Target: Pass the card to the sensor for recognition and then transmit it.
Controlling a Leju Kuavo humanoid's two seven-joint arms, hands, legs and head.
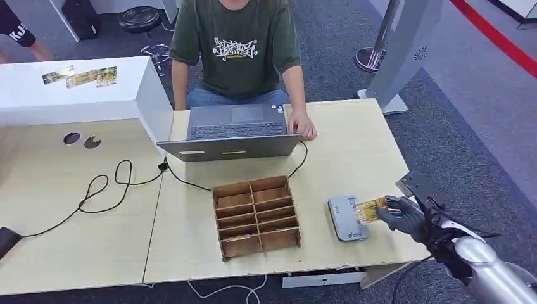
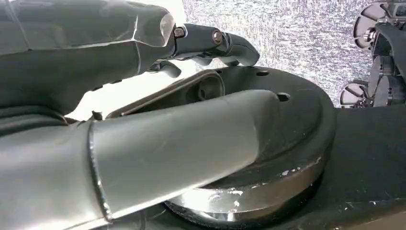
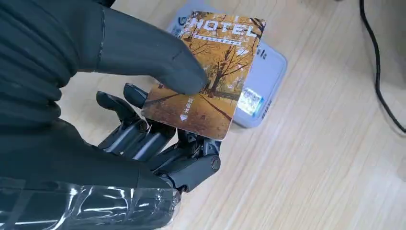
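Note:
My right hand (image 1: 405,215) (image 3: 143,129) pinches a yellow hotel card (image 1: 370,209) (image 3: 210,72) with an autumn-tree print between thumb and fingers. The card hovers just above the grey card sensor (image 1: 346,218) (image 3: 261,81), which lies flat on the wooden table (image 1: 354,152) near its right front corner. The card covers only the right edge of the sensor's top. My left hand (image 2: 143,72) hangs beside my body with its fingers curled in and nothing in it.
A wooden divided box (image 1: 256,215) stands left of the sensor. Behind it a laptop (image 1: 234,130) faces a seated person (image 1: 237,47), whose hand (image 1: 304,128) rests by it. A black cable (image 1: 107,187) loops across the left table. Several cards (image 1: 79,76) lie on a white counter.

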